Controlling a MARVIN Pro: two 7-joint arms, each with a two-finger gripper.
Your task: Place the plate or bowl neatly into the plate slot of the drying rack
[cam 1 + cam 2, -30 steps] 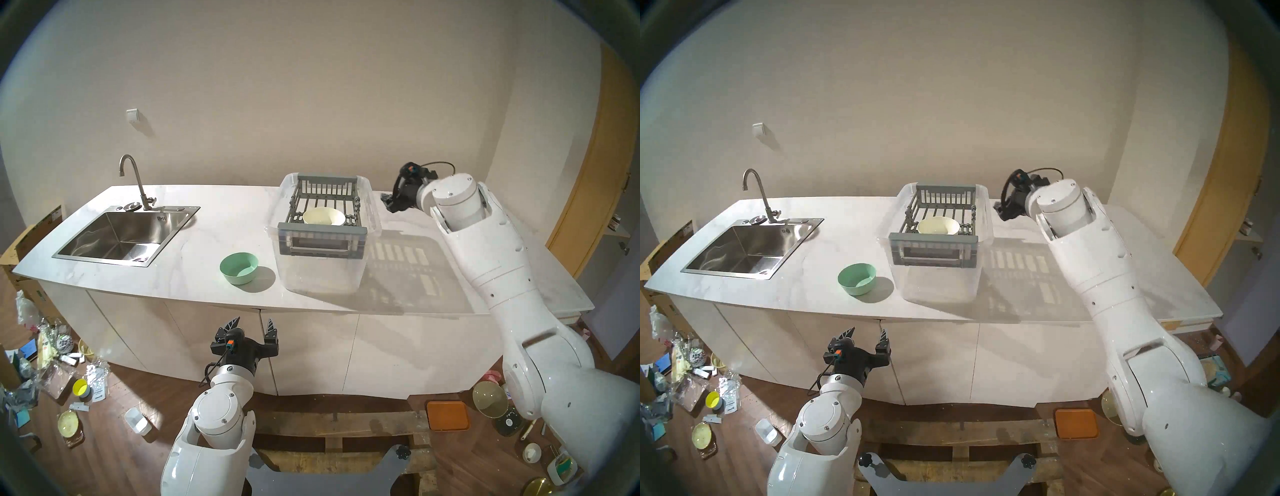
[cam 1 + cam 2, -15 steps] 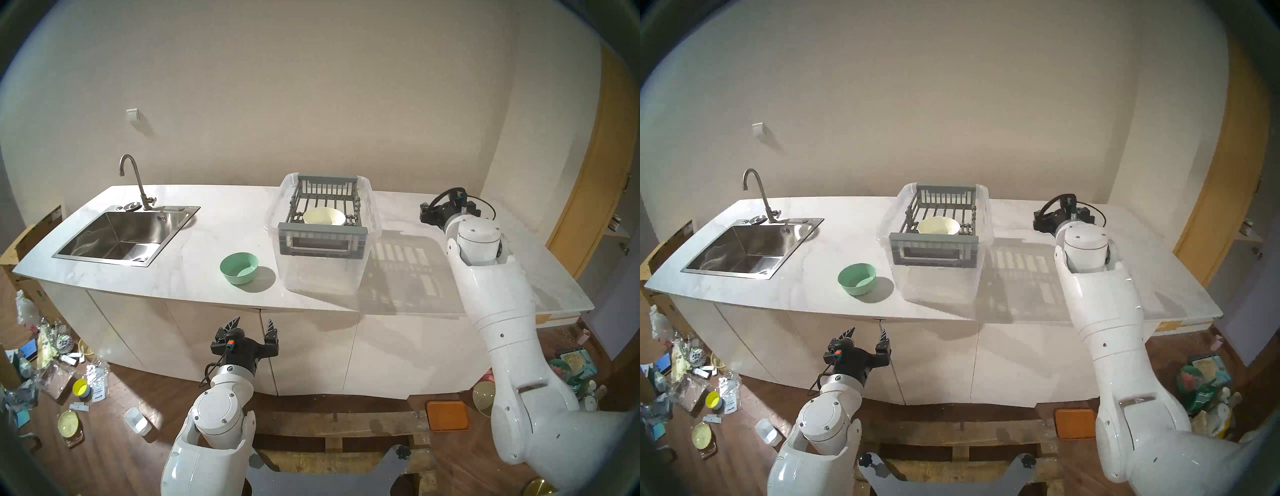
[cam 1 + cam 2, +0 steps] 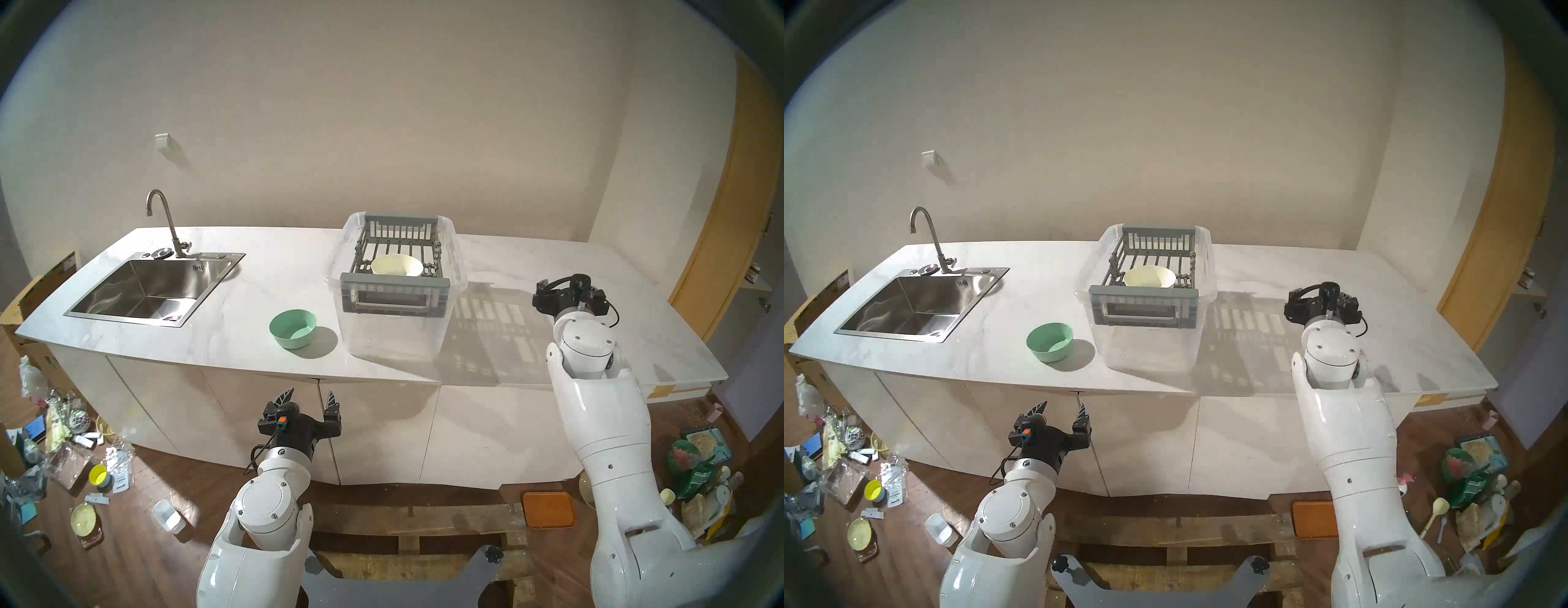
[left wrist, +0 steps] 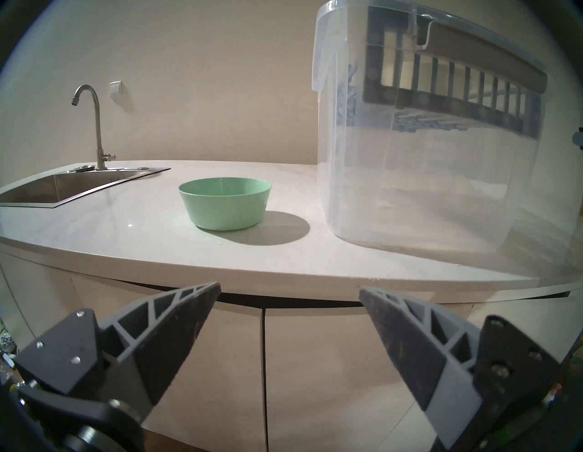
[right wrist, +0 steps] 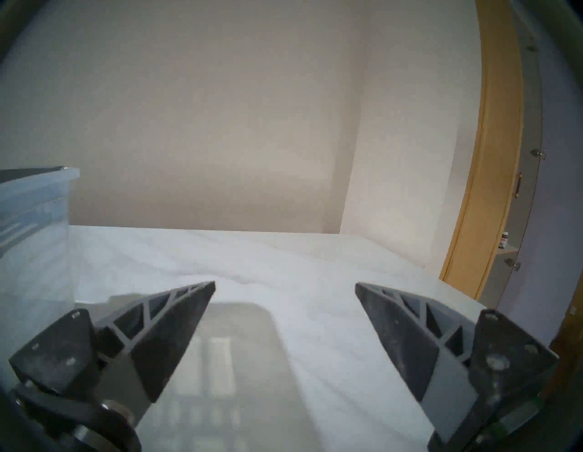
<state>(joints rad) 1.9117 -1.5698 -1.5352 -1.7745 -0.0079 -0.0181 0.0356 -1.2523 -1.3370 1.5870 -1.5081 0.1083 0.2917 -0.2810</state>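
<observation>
A mint green bowl (image 3: pixel 292 327) stands upright on the white counter, left of the clear tub (image 3: pixel 394 335); it also shows in the left wrist view (image 4: pixel 225 202). The grey drying rack (image 3: pixel 394 279) sits on top of the tub. A cream bowl (image 3: pixel 397 265) lies on the rack's floor bars (image 3: pixel 399 246) near its front wall. My left gripper (image 3: pixel 309 392) is open and empty, just short of the counter's front edge in front of the green bowl. My right gripper (image 5: pixel 284 284) is open and empty, low over the bare counter to the right of the tub (image 5: pixel 31 221).
A steel sink (image 3: pixel 148 293) with a faucet (image 3: pixel 163 220) takes up the counter's left end. A wooden door frame (image 3: pixel 721 212) stands at the far right. Clutter lies on the floor on both sides, with an orange tray (image 3: pixel 548 509) by my right arm.
My right arm has drawn back from beside the rack's far right corner, toward me and to the right, and its gripper is now over the front right counter. The left arm and both bowls have not moved.
</observation>
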